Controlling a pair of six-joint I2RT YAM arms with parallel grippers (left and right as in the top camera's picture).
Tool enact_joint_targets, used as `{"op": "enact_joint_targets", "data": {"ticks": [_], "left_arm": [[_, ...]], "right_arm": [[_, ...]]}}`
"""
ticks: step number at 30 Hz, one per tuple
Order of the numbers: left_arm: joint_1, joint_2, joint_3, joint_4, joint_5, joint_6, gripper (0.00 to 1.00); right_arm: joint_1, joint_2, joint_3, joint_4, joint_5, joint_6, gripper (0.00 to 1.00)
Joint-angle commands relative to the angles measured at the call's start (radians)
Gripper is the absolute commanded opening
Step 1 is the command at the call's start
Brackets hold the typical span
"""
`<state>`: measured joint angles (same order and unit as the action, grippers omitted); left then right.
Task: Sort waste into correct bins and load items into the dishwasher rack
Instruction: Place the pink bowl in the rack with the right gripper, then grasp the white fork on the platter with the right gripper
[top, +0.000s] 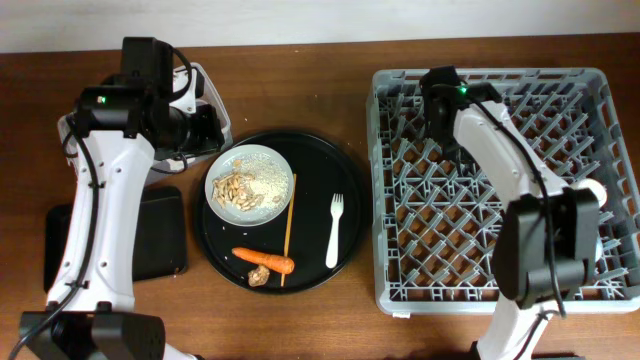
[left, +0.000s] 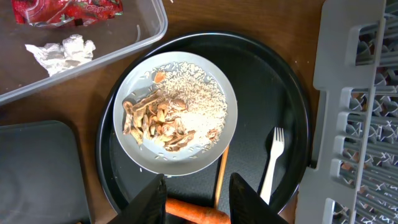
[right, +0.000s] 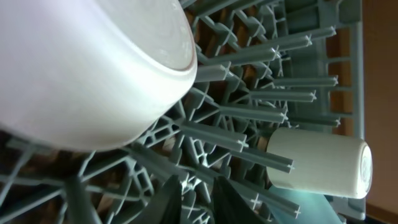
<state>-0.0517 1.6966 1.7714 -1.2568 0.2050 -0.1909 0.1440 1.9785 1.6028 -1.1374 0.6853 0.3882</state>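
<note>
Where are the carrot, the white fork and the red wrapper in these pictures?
carrot (top: 263, 259), overhead view, middle of its orange body
white fork (top: 333, 238), overhead view, on its handle
red wrapper (left: 68, 11), left wrist view, its crumpled middle

Left gripper (left: 198, 185) at ten o'clock, jaws parted, empty; right gripper (right: 194, 186) at two o'clock, jaws narrowly parted, empty.
</note>
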Motion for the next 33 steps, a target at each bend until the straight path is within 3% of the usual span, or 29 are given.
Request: {"op": "enact_joint_targets", "data": {"ticks": [1,2,3,5,7,10,14,20,24,25,29,31,33], "left_arm": [[0.002,-0.016,0.010,-0.005,0.008,0.012,0.42],[0.002,-0.016,0.010,-0.010,0.008,0.012,0.43],[0.002,-0.016,0.010,-0.019,0.008,0.012,0.43],[0.002,-0.016,0.005,-0.034,0.007,0.013,0.44],[0.002,-0.016,-0.012,-0.047,-0.004,0.012,0.44],[0.002,-0.015,-0.037,-0.074,-0.018,0.013,0.44],[0.002,-0.014,-0.072,-0.085,-0.101,0.011,0.44],[0.002,-0.014,-0.140,-0.089,-0.143,0.011,0.44],[0.002,-0.014,-0.148,-0.087,-0.143,0.011,0.44],[0.002,-0.014,-0.148,-0.087,-0.143,0.011,0.44],[0.002,-0.014,-0.148,-0.087,-0.142,0.011,0.44],[0.002,-0.014,-0.148,-0.087,-0.142,0.011,0.44],[0.002,-0.014,-0.148,-0.087,-0.142,0.011,0.44]], "right_arm": [[-0.016,-0.216,0.000,-0.006,-0.139,0.012,0.49],[-0.030,-0.270,0.000,-0.021,-0.214,0.009,0.60],[-0.048,-0.317,0.000,-0.040,-0.321,0.008,0.78],[-0.061,-0.359,0.000,-0.068,-0.584,-0.155,0.87],[-0.049,-0.361,-0.001,-0.151,-0.752,-0.198,0.88],[0.037,-0.361,-0.004,-0.182,-0.839,-0.197,0.88],[0.246,-0.320,-0.008,-0.163,-0.851,-0.134,0.89],[0.476,-0.075,-0.008,-0.029,-0.847,0.023,0.88],[0.492,0.074,-0.008,0.056,-0.771,0.126,0.87],[0.491,0.110,-0.008,0.090,-0.744,0.128,0.82],[0.491,0.161,-0.009,0.139,-0.621,0.278,0.81],[0.491,0.171,-0.010,0.179,-0.620,0.283,0.81],[0.491,0.172,-0.010,0.191,-0.620,0.283,0.74]]}}
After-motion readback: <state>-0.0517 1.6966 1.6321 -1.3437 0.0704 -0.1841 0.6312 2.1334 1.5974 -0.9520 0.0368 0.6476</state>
